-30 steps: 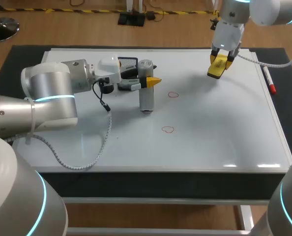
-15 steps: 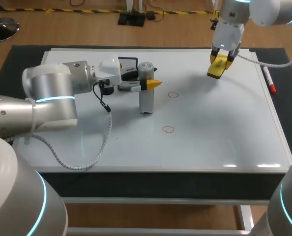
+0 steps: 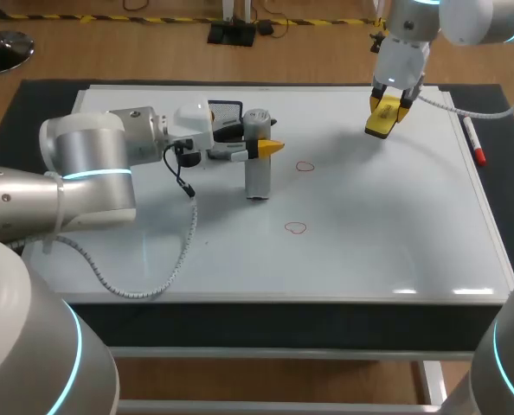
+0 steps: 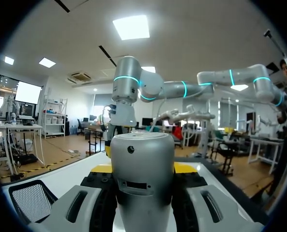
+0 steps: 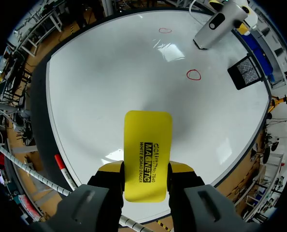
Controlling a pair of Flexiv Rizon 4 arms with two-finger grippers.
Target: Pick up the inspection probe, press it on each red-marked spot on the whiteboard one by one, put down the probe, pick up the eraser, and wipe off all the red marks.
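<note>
Head view shows my left gripper clamped on the probe near a red mark, my right gripper clamped on the eraser, and I fear a tilted press lets the probe slip.

Lines of black print running lengthwise down the yellow eraser, one line in larger capitals, two small hand-drawn red ring marks on the whiteboard

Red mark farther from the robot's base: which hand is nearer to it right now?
Left. The left hand, shut on the probe, is just beside that red mark; the right hand, holding the eraser, hangs farther off, toward the whiteboard's far right corner.
</note>
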